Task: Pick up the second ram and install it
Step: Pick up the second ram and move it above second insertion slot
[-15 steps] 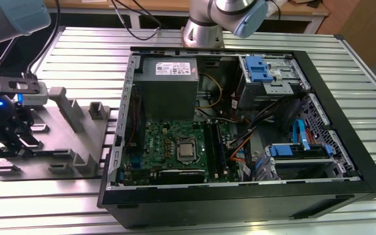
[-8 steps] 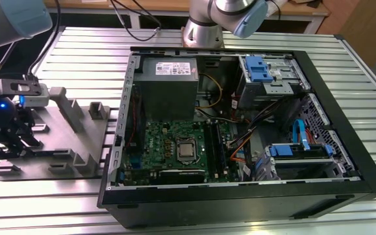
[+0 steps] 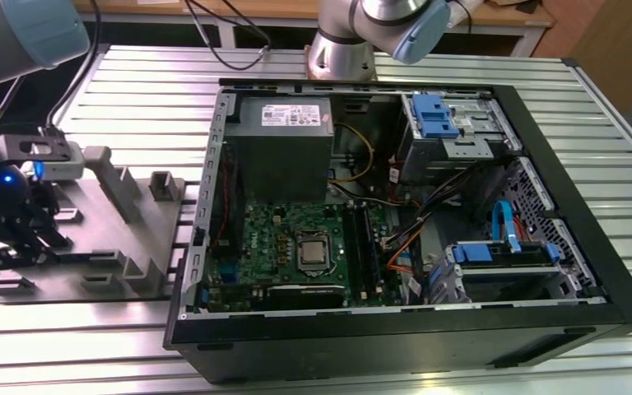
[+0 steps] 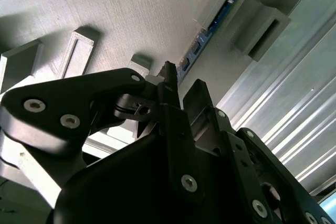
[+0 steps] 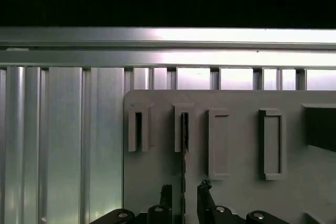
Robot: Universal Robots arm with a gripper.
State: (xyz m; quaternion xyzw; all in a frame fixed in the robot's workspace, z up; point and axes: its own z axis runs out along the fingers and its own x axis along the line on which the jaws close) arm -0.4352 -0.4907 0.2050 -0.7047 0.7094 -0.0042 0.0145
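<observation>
In the first wrist view the second ram [image 5: 184,135] is a thin dark stick standing on edge in a slot of the grey tray [image 5: 236,192]. My gripper [image 5: 184,196] straddles its near end, with one finger on each side and a small gap to both, so it is open. The second wrist view shows the ram [image 4: 207,32] as a dark bluish strip running from a slot block down to my fingertips [image 4: 169,74]. In the exterior view my gripper [image 3: 14,234] hangs low over the tray [image 3: 108,247] at the exterior view's left.
An open black computer case [image 3: 404,329] lies on the slatted metal table [image 3: 129,90], to the exterior view's right of the tray. Inside it are the green motherboard [image 3: 283,239], a grey power supply [image 3: 283,140], cables and blue drive brackets. Upright blocks [image 3: 113,177] rise from the tray.
</observation>
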